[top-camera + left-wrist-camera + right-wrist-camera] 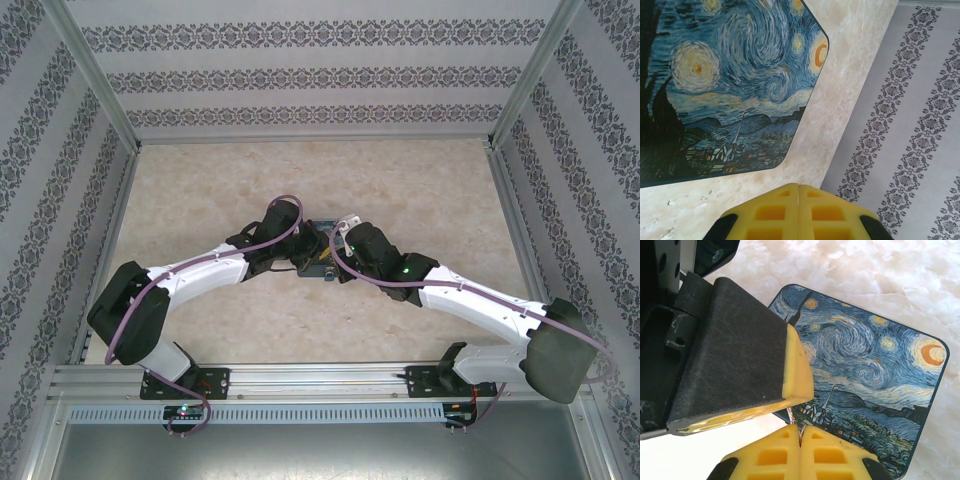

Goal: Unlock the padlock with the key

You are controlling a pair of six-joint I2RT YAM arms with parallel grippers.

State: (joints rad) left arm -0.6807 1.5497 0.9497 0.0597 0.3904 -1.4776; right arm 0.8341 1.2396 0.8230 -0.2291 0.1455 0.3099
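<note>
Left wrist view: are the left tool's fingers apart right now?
No, the left tool has its two yellow fingers pressed together along a thin seam, with no gap between them.

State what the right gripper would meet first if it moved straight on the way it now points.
Most likely the left gripper: its yellow tip sits just ahead of the right gripper, which pinches what looks like the key. The box lies beyond; depth is unclear.

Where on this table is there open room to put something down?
Bare table runs from the box to the back wall, and from the box to the near rail. Crowded at centre: left end effector and right end effector meet at the box.
</note>
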